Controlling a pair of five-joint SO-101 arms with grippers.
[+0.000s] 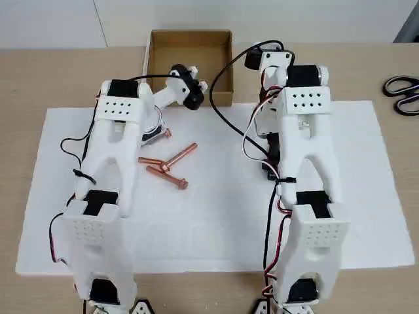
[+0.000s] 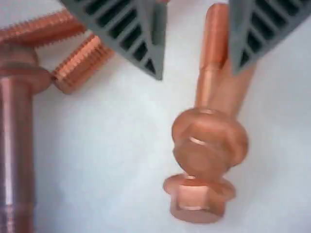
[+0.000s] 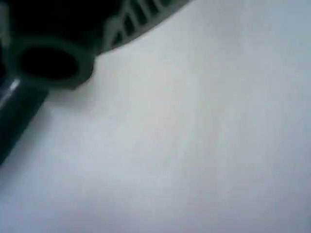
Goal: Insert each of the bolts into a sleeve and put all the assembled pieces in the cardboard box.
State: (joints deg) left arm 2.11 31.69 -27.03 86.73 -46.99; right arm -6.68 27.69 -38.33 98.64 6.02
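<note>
Several copper pieces lie on the white foam sheet beside the left arm: a long one, a flanged bolt and a shorter one. My left gripper hangs just above them, open, its grey fingers straddling a copper shaft that touches one finger. Below it sit a flanged head and a hex head. Threaded ends and a smooth sleeve lie beside. The right gripper sits low over bare foam, tucked under its arm. The cardboard box stands at the back.
Scissors lie on the wooden table at the far right, off the foam. The left arm's black wrist unit is close to the box's front wall. Cables loop between the arms near the box corner.
</note>
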